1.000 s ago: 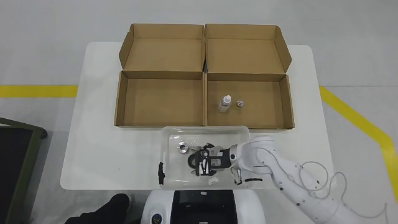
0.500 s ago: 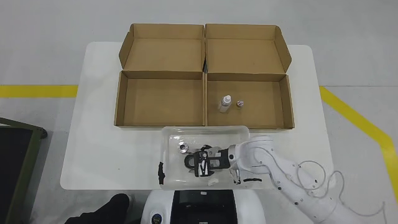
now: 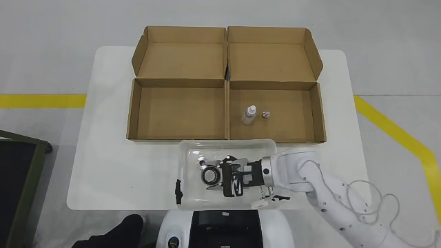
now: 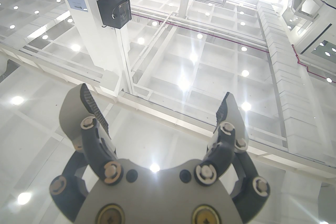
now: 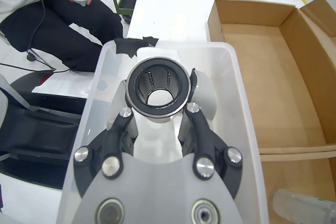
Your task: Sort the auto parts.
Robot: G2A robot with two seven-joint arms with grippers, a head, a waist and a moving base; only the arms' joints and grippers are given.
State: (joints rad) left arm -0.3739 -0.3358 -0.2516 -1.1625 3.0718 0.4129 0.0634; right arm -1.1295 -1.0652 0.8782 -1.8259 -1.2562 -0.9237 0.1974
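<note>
My right gripper, fingers clamped on the bearing, has drawn back slightly with it over the bin, so it looks ready for boxing. My left gripper gapes wide.

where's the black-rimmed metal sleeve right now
The metal sleeve is clamped in the right hand, over the clear bin at the table's near edge, just in front of the cardboard boxes.

Item 1: bearing sleeve, a hollow metal cylinder with a black ring at its end and ball tracks in the bore. It is clamped on its sides by the right gripper, over the clear bin. Item 2: pale bottle-shaped part, lying in the right cardboard box. Item 3: small metal part just beside it
</note>
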